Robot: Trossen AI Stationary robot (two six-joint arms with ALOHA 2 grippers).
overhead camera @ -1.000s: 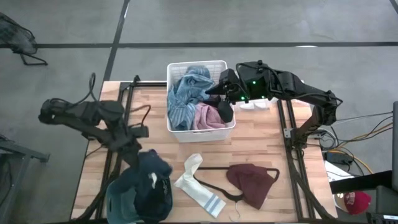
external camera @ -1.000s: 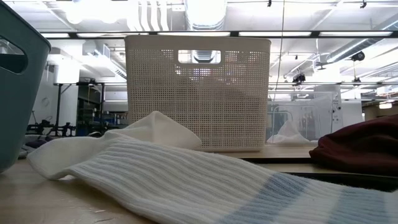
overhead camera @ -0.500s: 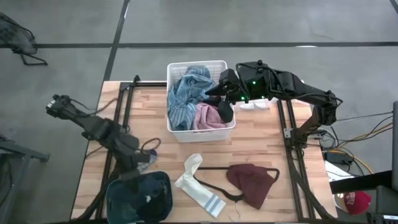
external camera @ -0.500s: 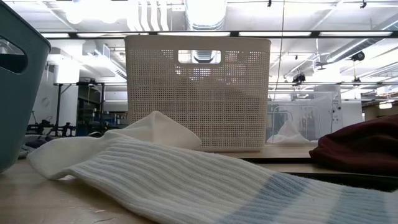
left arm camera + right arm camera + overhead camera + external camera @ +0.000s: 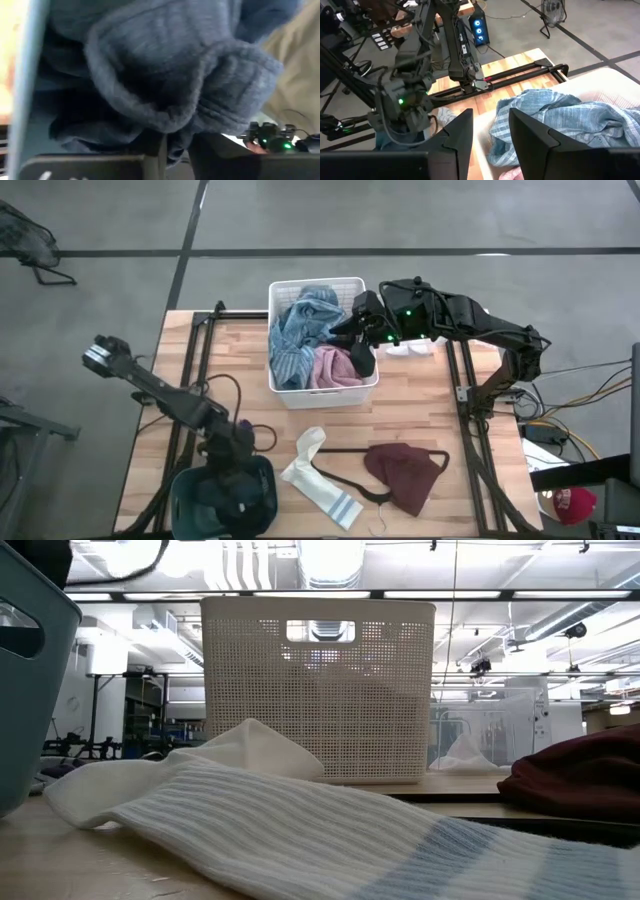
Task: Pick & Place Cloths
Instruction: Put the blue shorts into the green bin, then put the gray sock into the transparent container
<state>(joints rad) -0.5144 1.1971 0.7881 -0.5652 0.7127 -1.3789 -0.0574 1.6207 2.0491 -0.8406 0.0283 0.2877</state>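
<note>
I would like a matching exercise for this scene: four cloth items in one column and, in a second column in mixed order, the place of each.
Items:
1. light blue striped cloth
2. white ribbed sock
3. maroon soft garment
4. dark grey knitted garment

Places:
A. bare table, beside the thin black hanger
B. white perforated basket
C. teal plastic bin
D. over the right part of the hanger

Pairs: 1-B, 2-A, 3-D, 4-C

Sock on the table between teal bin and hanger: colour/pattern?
The sock is white, ribbed, with pale blue bands near one end; low view shows it best.
</note>
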